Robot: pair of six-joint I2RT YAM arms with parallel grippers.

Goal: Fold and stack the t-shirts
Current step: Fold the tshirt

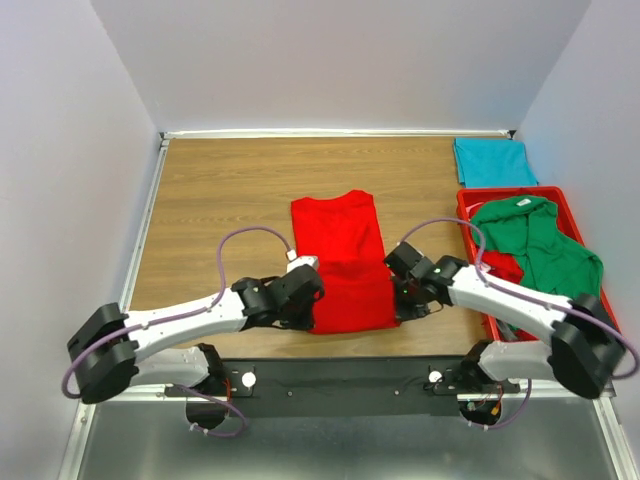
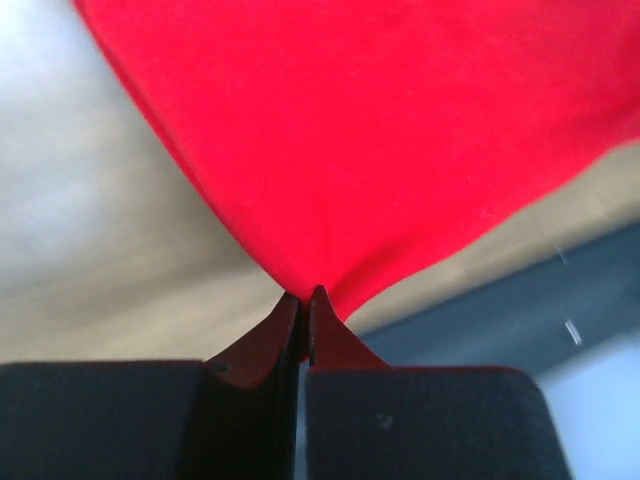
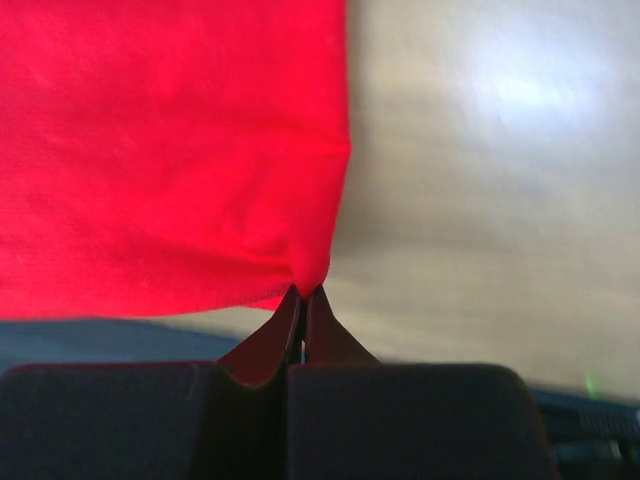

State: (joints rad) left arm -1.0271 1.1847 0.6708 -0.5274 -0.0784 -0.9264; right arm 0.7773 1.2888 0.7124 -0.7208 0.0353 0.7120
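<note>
The red shirt point(image 1: 340, 260) lies flat in the middle of the table point(image 1: 220, 190), already narrowed to a long strip that runs from centre frame down towards the arms. It looks like thin cotton: light, limp and easy to wrinkle, with nothing breakable about it. It should not slip much in rubber jaws, but it will sag and drag wherever it is unsupported. The corners of the near hem are the sensible places to take hold, so that the edge lifts level.

That is where both arms have it. The left gripper point(image 2: 305, 297) is clamped tight on a corner, with the cloth gathered into a point between its jaws. The right gripper point(image 3: 303, 292) is pinched on the other near corner in the same way, its jaws together with only fabric between them.

A teal shirt point(image 1: 490, 162) lies folded at the upper right. A green shirt point(image 1: 535, 245) is heaped loosely in the red tray point(image 1: 480, 192) at the right edge, just beside the right arm. The wood beyond the red shirt is bare, so a fold away from the arms appears unobstructed. The tray crowds only the right elbow.
</note>
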